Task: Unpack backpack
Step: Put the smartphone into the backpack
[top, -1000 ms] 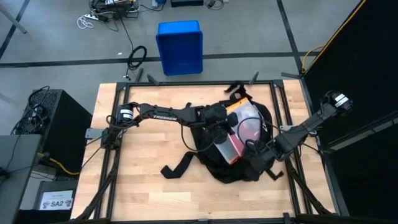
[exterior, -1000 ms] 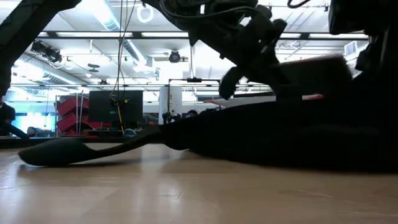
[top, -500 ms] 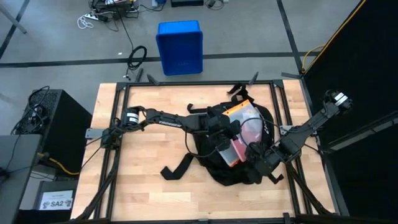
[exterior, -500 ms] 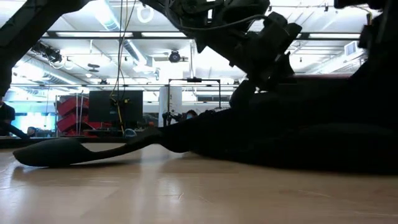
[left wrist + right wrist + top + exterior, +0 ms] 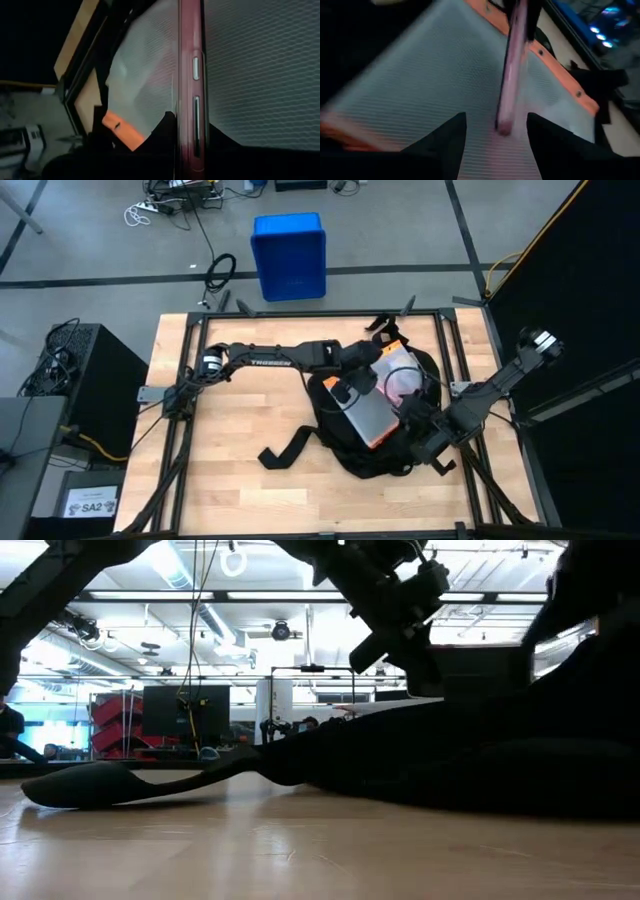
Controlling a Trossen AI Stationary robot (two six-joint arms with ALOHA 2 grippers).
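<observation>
My left tool (image 5: 352,385), shut tight, pinches a red phone (image 5: 190,80) above the backpack (image 5: 345,450) on the counter (image 5: 230,470); my right tool (image 5: 412,416), half open, flanks a mesh pouch (image 5: 368,415).

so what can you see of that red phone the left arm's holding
The phone shows edge-on in the left wrist view: a slim, dark red, glossy frame with two narrow side buttons, one short and one longer. The left tool is shut on it, holding it over the backpack, against a translucent mesh pouch with orange trim. In the right wrist view it appears as a thin pinkish strip in front of that pouch, with the right tool's fingers just short of it. Its screen and back cannot be seen.
</observation>
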